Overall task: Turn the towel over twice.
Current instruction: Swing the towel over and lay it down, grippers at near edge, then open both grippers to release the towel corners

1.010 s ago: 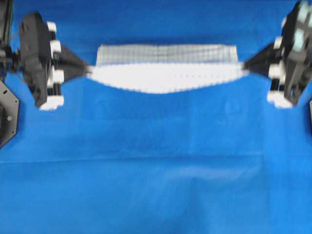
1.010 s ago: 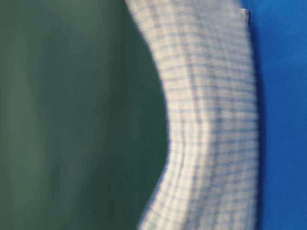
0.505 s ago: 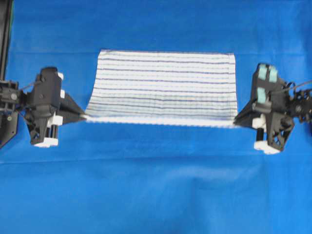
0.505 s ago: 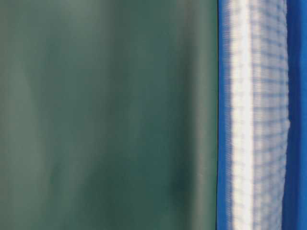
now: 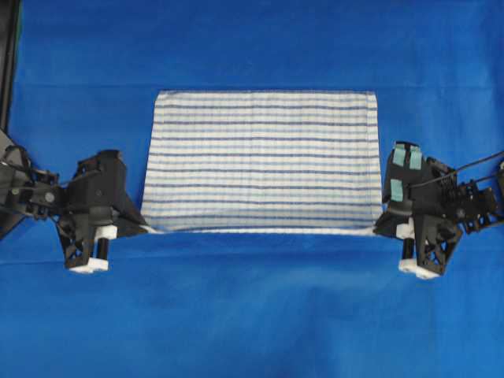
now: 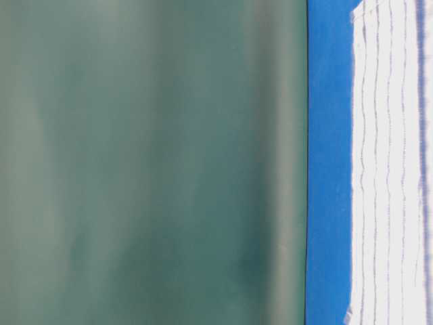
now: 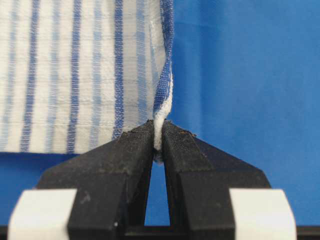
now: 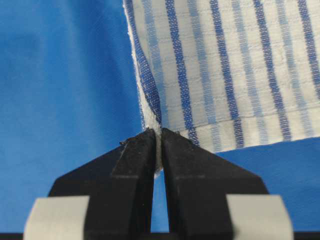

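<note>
The towel [image 5: 261,161] is pinched at its two near corners, one in each gripper. In the left wrist view the left gripper [image 7: 158,137] has its black fingers [image 7: 131,150] pressed together on a thin bunched tip of white hem, with only a narrow slit left between them lower down; the cloth rises from the pinch as a twisted edge with a dark blue stripe running along it. In the right wrist view the right gripper [image 8: 158,145] is clamped the same way, its fingers [image 8: 186,152] meeting on the corner fold, and the hemmed edge climbs away from the tips.

From these two pinches the near hem runs taut in a straight line between the grippers, as the overhead view shows, with the left gripper [image 5: 146,228] at the near left corner and the right gripper [image 5: 378,228] at the near right corner. Beyond that edge the towel spreads out flat, striped face up, with dark and light blue lines running across its width. It lies near the middle of the blue sheet [image 5: 252,315], its far edge square and unwrinkled. The table-level view shows the towel [image 6: 389,169] low over the blue sheet [image 6: 328,169], against a plain green backdrop [image 6: 152,162].
</note>
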Controlling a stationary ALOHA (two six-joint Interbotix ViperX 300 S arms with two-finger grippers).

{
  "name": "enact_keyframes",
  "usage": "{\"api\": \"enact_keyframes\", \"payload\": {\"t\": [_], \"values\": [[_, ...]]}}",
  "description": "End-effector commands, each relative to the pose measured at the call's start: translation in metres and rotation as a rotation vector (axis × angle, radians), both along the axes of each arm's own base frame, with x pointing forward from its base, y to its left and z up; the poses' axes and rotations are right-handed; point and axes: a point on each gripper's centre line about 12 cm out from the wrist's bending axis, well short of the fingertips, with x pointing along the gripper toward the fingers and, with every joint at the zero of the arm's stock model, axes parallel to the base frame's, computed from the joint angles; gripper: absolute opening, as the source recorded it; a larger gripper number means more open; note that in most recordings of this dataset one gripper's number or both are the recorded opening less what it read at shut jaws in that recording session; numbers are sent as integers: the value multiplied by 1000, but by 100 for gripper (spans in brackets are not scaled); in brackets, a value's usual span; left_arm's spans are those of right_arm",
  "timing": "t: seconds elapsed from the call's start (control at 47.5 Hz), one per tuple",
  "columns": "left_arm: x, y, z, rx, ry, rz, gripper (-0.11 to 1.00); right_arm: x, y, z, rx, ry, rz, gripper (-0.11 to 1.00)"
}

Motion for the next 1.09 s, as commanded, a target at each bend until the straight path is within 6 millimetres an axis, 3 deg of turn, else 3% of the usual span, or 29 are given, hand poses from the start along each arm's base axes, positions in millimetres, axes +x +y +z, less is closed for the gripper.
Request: {"api": "enact_keyframes", "payload": {"t": [0.0,0.526,0.568,0.631,0.757,0.842,0.968,1.073], "values": [[6,-6,4,-6,-16,-13,4,5,6,5,14,-17,5,6],[8,-6,5,1,-10,-17,6,16,9,-6,8,26,-5,7],[8,-6,5,-3,-9,-13,11,17,9,-5,9,25,-5,12],[9,-6,5,-5,-11,-12,24,18,9,-4,8,22,-6,30],[11,-6,11,-8,-30,-13,63,19,9,1,-3,12,4,64],[12,-7,19,-5,-51,-20,83,21,9,9,-16,-6,17,64],[12,-4,35,-7,-83,-16,81,21,7,26,-36,-63,39,62],[10,3,55,-11,-137,5,80,20,2,53,-75,-165,71,62]]}}
